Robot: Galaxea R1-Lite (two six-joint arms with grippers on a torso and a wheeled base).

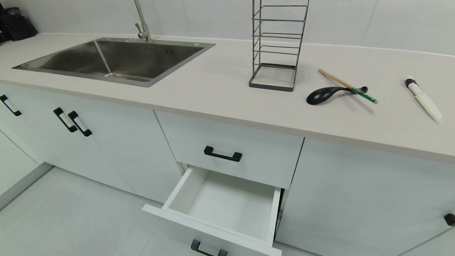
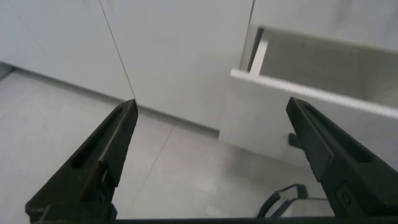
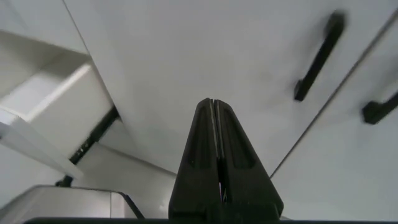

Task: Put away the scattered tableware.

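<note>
Little of the task looks done: the counter (image 1: 213, 92) carries all the tableware in sight, so every piece is left to stow. The drawer (image 1: 213, 227), below the rack (image 1: 272, 87) and slightly to its left, stands pulled out, probably the place for them. To the right of the rack lie three pieces. Farthest from it is a white knife (image 1: 424, 101) with a black band near one end. Just beside the rack lies a glossy black spoon (image 1: 320, 95). A wooden chopstick (image 1: 346, 85) with a green tip rests across the spoon's handle. The left gripper (image 2: 211, 106) hangs near the drawer front with its fingers spread wide; the right gripper (image 3: 213, 102) has its fingers pressed together on nothing.
</note>
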